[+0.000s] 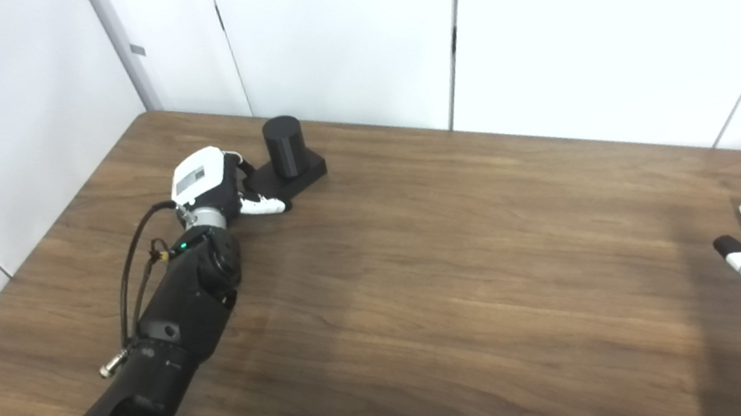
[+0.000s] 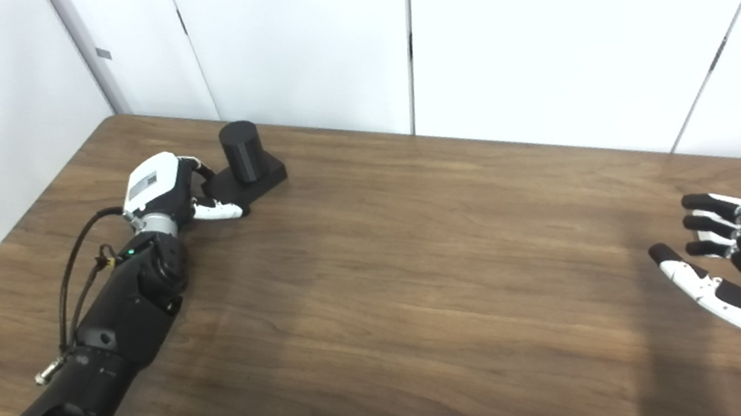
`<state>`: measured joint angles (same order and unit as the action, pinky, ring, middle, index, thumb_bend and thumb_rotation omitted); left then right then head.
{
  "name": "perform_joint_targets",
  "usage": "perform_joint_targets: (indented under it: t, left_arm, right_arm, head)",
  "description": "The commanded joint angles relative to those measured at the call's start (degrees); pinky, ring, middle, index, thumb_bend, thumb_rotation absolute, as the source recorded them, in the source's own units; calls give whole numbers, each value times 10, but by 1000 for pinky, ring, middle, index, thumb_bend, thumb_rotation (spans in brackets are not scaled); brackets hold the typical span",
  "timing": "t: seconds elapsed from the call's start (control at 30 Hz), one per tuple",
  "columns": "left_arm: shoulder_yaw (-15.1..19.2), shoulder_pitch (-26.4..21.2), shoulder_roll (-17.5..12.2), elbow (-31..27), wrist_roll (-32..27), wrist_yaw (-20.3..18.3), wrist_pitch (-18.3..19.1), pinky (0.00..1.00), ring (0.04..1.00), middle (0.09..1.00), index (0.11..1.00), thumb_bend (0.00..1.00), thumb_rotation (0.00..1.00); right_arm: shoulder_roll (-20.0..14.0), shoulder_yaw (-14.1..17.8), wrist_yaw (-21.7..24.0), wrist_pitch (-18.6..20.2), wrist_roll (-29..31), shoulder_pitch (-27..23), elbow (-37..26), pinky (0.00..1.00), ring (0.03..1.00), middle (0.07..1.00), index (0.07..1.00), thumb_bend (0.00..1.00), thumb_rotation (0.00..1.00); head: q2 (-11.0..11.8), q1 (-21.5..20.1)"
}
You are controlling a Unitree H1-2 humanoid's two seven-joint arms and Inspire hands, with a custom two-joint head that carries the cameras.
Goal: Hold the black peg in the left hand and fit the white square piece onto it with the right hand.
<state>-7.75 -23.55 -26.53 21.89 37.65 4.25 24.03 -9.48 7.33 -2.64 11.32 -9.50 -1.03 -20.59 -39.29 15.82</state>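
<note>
The black peg [image 1: 284, 146], an upright cylinder on a flat black base [image 1: 302, 172], stands on the table at the far left. My left hand [image 1: 208, 182] is at the base's left end. Its black-tipped thumb [image 1: 263, 206] lies along the front edge and its fingers curl over the far side, closed on the base. The peg still rests on the table. My right hand [image 2: 738, 262] hovers over the table's right edge, open, fingers spread, holding nothing. The white square piece shows partly behind that hand's fingers, on the table.
The wooden table [image 1: 462, 260] runs from the white wall panels [image 1: 348, 27] at the back to the near edge. A black cable [image 1: 130, 266] loops off my left forearm.
</note>
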Motion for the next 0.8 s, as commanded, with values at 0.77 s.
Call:
perform_joint_targets:
  t: [0.77]
  left_arm:
    - [-65,29,-58,-55,-149,-198,-249,923,977,915,489,520,72]
  right_arm:
    - [-3,2,-6,-1,-12,-21,-24,558,701,729,492,494,120]
  head:
    - [-2,-9]
